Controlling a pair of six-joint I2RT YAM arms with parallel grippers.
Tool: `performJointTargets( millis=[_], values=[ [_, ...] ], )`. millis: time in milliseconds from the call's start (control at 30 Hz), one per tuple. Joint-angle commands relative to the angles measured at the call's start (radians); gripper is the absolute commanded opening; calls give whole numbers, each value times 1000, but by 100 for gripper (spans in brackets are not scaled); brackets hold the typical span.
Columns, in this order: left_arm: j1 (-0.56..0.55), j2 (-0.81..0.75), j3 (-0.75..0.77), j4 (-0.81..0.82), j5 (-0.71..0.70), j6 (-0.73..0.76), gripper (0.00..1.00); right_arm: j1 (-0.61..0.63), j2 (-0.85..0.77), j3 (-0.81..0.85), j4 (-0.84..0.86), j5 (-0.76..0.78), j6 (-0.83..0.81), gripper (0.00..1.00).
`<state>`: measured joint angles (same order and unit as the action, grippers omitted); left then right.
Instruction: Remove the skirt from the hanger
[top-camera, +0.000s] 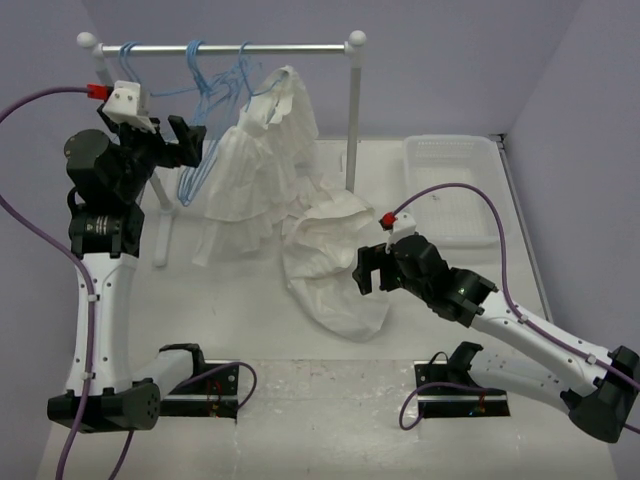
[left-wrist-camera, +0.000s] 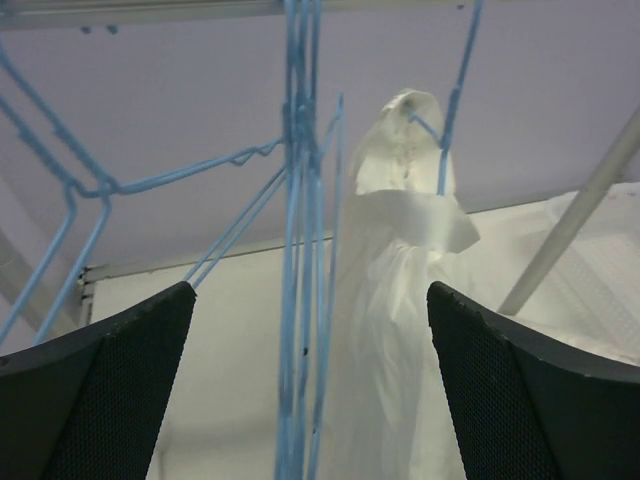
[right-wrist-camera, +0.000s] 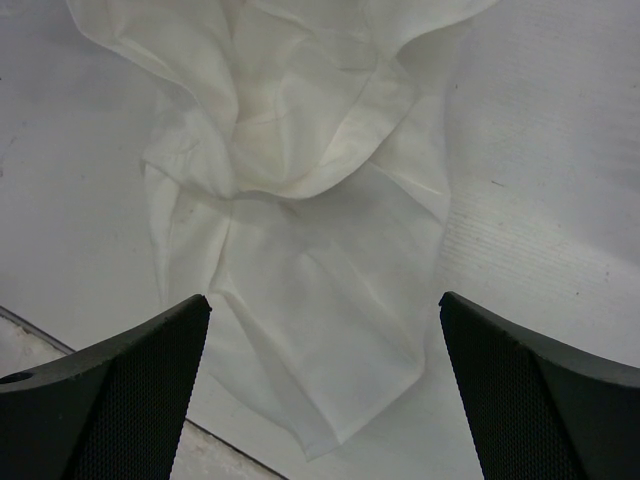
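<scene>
Lying crumpled on table (top-camera: 330, 432): skirt (top-camera: 335, 275); right claw (top-camera: 366, 272) wide above it; left claw (top-camera: 192, 140) wide at hanger (left-wrist-camera: 298, 300), contact unclear.

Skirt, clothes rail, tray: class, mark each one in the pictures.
skirt (top-camera: 335, 285): top view, middle of the cloth.
clothes rail (top-camera: 300, 46): top view, bare stretch of bar.
tray (top-camera: 450, 141): top view, far rim.

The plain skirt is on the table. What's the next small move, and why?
Probably back the left gripper straight away from the rail. The skirt lies crumpled on the table with no hanger showing in it, and the left fingers stand open around bare blue hangers, gripping nothing.
</scene>
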<state>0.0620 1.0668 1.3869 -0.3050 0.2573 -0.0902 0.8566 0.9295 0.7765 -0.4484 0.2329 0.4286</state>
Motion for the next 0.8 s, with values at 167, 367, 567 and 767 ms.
performJointTargets(
  millis=[167,367,567,767],
  values=[
    [-16,113,103,-31,328,-80,100,-2,0,1,23,-18,2,99],
    [-16,176,152,-71,330,-88,100,-2,2,-2,25,-17,4,99],
    [-18,208,190,-121,291,-82,100,-2,0,-9,25,-9,7,99],
    [-18,203,179,-134,280,-74,93,-2,0,-16,25,-3,10,99]
  ],
)
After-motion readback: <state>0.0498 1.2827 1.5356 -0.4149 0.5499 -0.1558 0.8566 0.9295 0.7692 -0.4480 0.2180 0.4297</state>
